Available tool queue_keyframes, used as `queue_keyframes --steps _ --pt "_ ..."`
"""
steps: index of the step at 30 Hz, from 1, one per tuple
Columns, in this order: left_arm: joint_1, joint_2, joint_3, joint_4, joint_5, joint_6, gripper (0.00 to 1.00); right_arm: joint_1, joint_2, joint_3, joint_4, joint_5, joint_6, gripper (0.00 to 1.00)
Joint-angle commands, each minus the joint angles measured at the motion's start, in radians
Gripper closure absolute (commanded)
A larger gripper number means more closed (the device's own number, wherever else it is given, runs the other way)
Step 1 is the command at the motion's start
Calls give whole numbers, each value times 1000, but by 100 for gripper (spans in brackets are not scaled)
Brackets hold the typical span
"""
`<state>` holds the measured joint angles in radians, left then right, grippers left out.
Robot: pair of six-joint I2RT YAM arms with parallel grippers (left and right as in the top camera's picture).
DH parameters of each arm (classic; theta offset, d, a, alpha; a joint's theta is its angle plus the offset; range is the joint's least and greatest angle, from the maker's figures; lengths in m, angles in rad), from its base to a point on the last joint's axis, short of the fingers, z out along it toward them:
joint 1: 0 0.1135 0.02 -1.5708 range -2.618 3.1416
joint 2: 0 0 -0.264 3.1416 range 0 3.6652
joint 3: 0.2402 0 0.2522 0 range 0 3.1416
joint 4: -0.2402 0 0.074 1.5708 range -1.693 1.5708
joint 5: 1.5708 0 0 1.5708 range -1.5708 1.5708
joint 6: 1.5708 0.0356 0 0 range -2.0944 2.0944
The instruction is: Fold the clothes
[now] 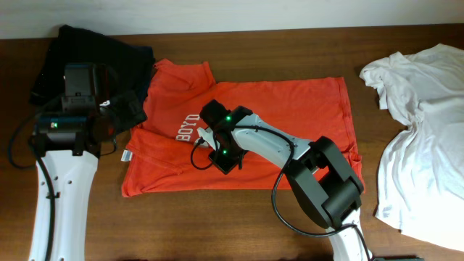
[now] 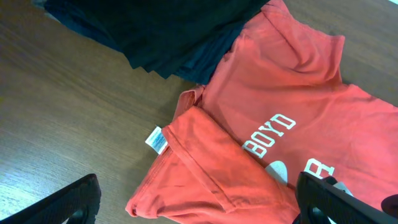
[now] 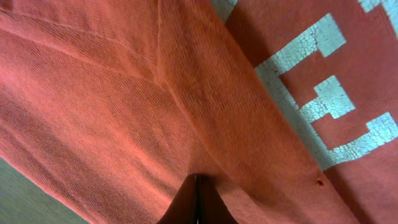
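Observation:
The orange-red T-shirt (image 1: 290, 123) lies spread on the wooden table, its near side folded inward, with white "BOYD" lettering (image 2: 269, 134) showing. My left gripper (image 2: 199, 202) hovers open over the shirt's folded left corner (image 2: 205, 174), with nothing between its fingers; from overhead the left gripper (image 1: 129, 110) sits at the shirt's left edge. My right gripper (image 3: 196, 180) is shut, its tips resting on a crease in the orange-red T-shirt (image 3: 124, 93); from overhead the right gripper (image 1: 210, 141) is near the lettering. A white T-shirt (image 1: 424, 123) lies crumpled at the right.
A dark garment (image 1: 94, 47) is heaped at the back left, touching the orange shirt's collar side, and the dark garment (image 2: 168, 31) fills the top of the left wrist view. A small white label (image 2: 156, 139) sticks out at the shirt's edge. Bare wood (image 1: 87, 232) lies along the front.

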<state>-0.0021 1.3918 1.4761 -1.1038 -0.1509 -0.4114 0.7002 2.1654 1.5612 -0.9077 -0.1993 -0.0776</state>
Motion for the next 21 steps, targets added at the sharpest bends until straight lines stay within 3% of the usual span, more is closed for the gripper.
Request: queue_keyframes --steps 1,13,21 --pt "7 3 -4 -2 -14 2 1 5 1 -11 14 27 8 96" --pt "7 3 -4 -2 -14 2 1 -17 1 37 97 111 8 95" --pt "7 3 -4 -2 -14 2 1 -41 1 37 261 160 31 92"
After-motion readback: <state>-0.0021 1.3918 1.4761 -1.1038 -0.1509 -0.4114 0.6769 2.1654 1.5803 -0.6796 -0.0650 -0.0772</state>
